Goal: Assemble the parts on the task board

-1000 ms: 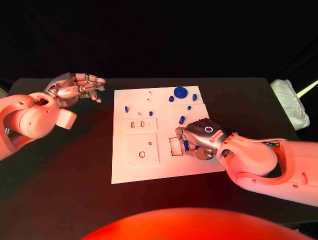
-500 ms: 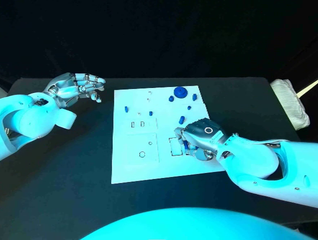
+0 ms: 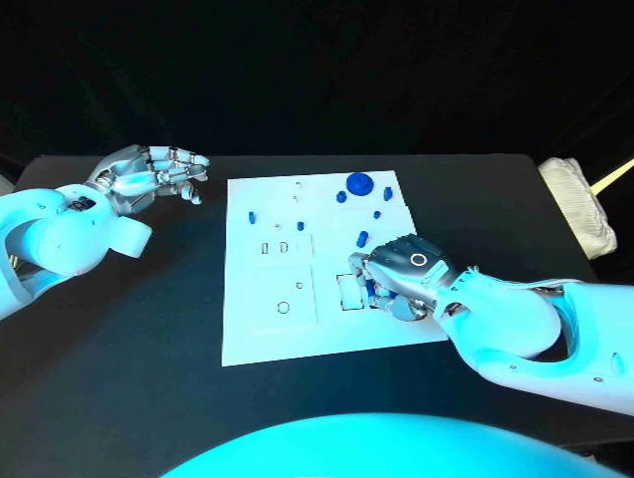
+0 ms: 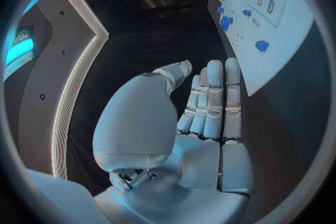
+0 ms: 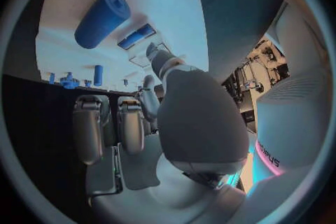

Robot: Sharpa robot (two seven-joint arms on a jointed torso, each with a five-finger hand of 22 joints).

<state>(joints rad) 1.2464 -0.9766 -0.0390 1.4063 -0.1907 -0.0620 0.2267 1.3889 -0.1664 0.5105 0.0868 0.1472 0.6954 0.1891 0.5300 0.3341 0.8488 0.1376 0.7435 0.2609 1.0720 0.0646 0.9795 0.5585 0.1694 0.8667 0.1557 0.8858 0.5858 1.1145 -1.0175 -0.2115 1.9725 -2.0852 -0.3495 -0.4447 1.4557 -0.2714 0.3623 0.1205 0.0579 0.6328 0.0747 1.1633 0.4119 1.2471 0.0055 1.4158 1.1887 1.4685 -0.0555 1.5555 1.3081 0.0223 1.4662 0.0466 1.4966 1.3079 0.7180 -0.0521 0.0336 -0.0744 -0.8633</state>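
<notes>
The white task board (image 3: 281, 334) lies mid-table with small blue parts at its far end, among them a round one (image 3: 359, 182) and a short cylinder (image 3: 362, 238). My right hand (image 3: 398, 273) rests over the board's near right area, fingers curled down at the small rectangular slots (image 3: 348, 292). A bit of blue (image 3: 370, 290) shows under its fingers. In the right wrist view the right hand (image 5: 164, 106) has its fingers curled in, one fingertip (image 5: 153, 50) reaches a slot with blue in it (image 5: 136, 37), and the blue cylinder (image 5: 103, 18) lies loose beyond. My left hand (image 3: 151, 171) hovers off the board's far left corner; its fingers (image 4: 213, 101) are straight and hold nothing.
A white folded cloth (image 3: 575, 204) lies at the table's right edge. In the left wrist view the board (image 4: 287, 39) and several blue parts, such as a small block (image 4: 262, 45), lie ahead of the left hand. Bare black table surrounds the board.
</notes>
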